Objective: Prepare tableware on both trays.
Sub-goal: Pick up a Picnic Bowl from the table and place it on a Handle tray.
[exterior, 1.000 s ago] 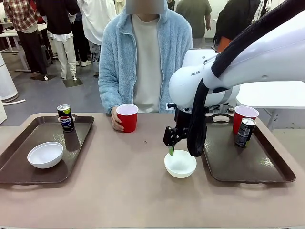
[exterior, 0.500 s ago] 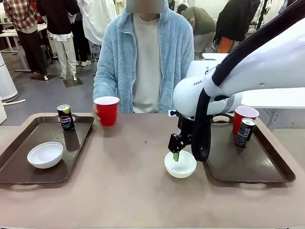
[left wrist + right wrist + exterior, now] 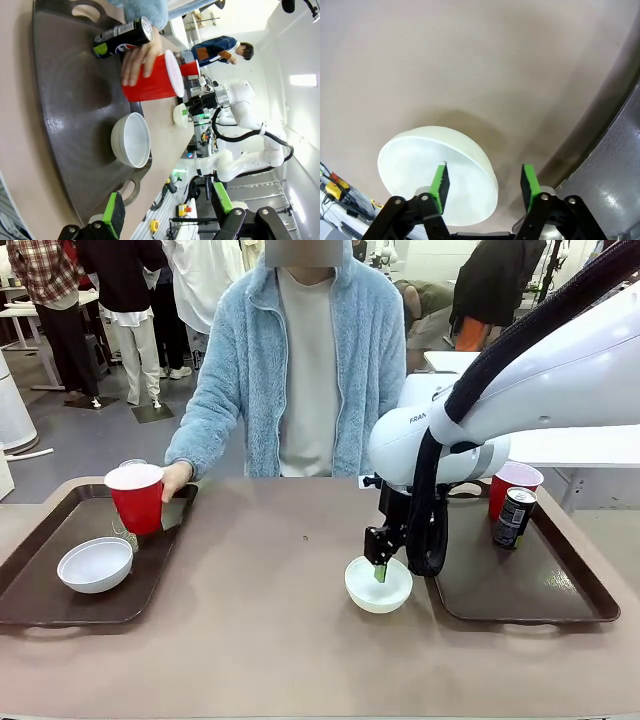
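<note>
The right arm bends down beside the right tray, its right gripper vertical with jaws apart astride the far rim of the white bowl, which sits mouth-up on the table unpinched, while the left gripper hangs released and empty.

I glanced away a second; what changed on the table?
The person's hand carried the red cup from mid-table leftward to the left tray, still holding it. The right gripper sank to the middle bowl, now astride its rim. The other bowl and the right tray's second cup and can stayed put.
</note>
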Robot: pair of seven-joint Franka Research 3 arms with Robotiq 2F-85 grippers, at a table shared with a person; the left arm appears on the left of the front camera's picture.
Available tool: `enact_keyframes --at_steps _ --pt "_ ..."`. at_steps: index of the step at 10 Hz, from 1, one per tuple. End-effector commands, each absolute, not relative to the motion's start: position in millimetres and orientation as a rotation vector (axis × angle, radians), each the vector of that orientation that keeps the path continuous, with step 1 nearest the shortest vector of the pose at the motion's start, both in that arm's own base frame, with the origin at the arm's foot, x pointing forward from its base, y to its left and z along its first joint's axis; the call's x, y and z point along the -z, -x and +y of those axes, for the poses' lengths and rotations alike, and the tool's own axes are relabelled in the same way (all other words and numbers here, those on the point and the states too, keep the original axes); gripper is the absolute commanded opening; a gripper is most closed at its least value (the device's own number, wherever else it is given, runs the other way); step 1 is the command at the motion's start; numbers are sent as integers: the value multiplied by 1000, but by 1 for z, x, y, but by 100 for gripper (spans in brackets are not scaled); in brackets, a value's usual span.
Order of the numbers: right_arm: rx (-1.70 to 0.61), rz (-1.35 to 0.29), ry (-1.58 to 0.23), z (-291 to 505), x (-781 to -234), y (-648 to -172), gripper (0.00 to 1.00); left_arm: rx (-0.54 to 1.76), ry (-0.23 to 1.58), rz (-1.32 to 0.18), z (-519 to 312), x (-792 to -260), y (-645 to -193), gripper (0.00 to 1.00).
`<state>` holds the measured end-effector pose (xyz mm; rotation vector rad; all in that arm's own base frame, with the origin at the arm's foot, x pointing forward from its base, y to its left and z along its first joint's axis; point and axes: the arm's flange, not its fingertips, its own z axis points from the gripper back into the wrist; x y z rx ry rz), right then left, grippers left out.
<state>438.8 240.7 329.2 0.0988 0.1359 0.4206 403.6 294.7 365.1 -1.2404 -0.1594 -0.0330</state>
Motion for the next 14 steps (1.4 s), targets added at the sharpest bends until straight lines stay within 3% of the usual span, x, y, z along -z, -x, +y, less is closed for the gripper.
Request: enact_keyframes --at_steps 1,2,7,11,14 --pt "-438 113 -96 238 -331 -444 38 43 1236 -165 296 -366 -401 92" --pt "-441 109 -97 237 -332 -444 0 43 1236 -165 296 -366 -401 92" --pt "-459 86 -78 234 -340 -438 0 43 1236 -165 296 -366 -401 92" --pt "-463 60 -57 223 -403 -386 0 43 1236 -165 296 -366 -401 92" --pt "-355 89 -58 173 -394 -354 0 43 1236 -165 296 -366 -401 92"
